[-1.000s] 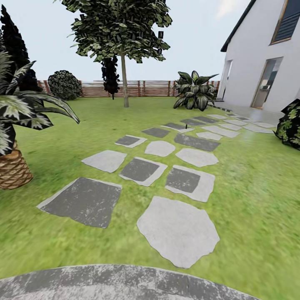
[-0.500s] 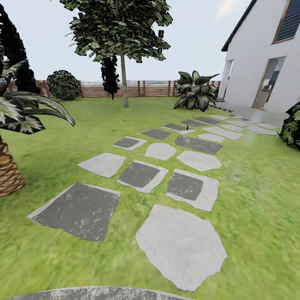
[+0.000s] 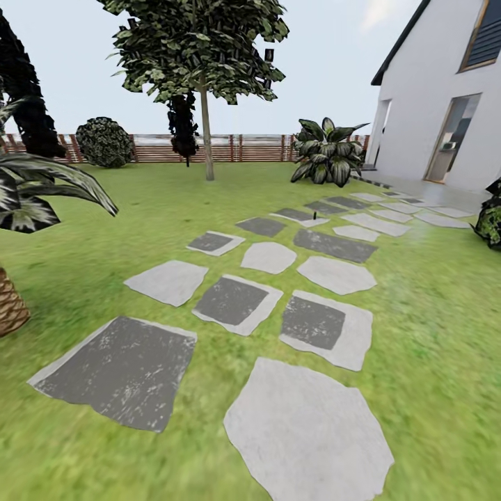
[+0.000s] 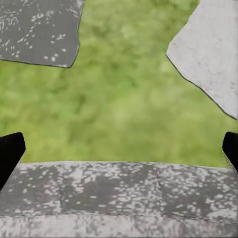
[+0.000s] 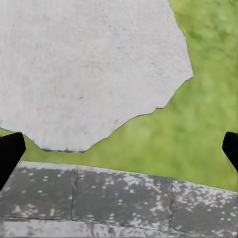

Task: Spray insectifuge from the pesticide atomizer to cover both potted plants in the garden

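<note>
Head view counts:
- one slim-trunked tree (image 3: 207, 132)
- one palm (image 3: 10, 306) with scaly brown trunk
- one broad-leaf shrub (image 3: 327, 156)
- one round bush (image 3: 106, 142)
- one slat fence (image 3: 243, 147)
- one white house (image 3: 445, 90)
- two doorways
- roughly eighteen paving stones (image 3: 306, 435) on one lawn (image 3: 431, 334), far ones too small for exact count

A green lawn (image 3: 431, 292) spreads all around, with grey stepping stones (image 3: 306, 431) running toward one o'clock and a white house (image 3: 431, 118). A slatted wooden fence (image 3: 236, 147) closes twelve o'clock behind a slim tree (image 3: 206, 132); a palm (image 3: 10, 306) stands at nine.
</note>
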Available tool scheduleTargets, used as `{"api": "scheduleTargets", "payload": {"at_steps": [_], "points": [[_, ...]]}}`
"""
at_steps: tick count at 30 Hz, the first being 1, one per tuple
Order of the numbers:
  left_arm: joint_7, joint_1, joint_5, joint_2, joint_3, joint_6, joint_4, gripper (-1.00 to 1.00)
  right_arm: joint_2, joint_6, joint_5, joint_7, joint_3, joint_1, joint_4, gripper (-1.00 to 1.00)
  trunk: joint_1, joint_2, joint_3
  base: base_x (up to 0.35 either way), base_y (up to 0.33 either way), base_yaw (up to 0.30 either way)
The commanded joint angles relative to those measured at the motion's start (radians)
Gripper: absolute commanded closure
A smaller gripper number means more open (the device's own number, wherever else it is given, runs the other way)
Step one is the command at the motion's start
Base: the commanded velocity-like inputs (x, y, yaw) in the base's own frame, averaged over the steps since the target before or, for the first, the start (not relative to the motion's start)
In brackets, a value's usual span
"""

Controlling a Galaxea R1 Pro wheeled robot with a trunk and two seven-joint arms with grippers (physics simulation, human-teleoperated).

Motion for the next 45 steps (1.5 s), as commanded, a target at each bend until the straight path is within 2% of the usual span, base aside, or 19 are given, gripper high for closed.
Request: {"api": "scheduleTargets", "payload": {"at_steps": [1, 45], "points": [[0.000, -0.001, 0.000, 0.000, 0.000, -0.003, 0.001, -1.00, 0.000, -0.003, 0.002, -0.002, 0.000, -0.001, 0.001, -1.00, 0.000, 0.000, -0.001, 0.338, 0.000, 0.000], [0.000, -0.001, 0.000, 0.000, 0.000, -0.003, 0.001, -1.00, 0.000, -0.003, 0.000, -0.002, -0.002, -0.001, 0.000, -1.00, 0.000, 0.000, -0.001, 0.338, 0.000, -0.012]]}}
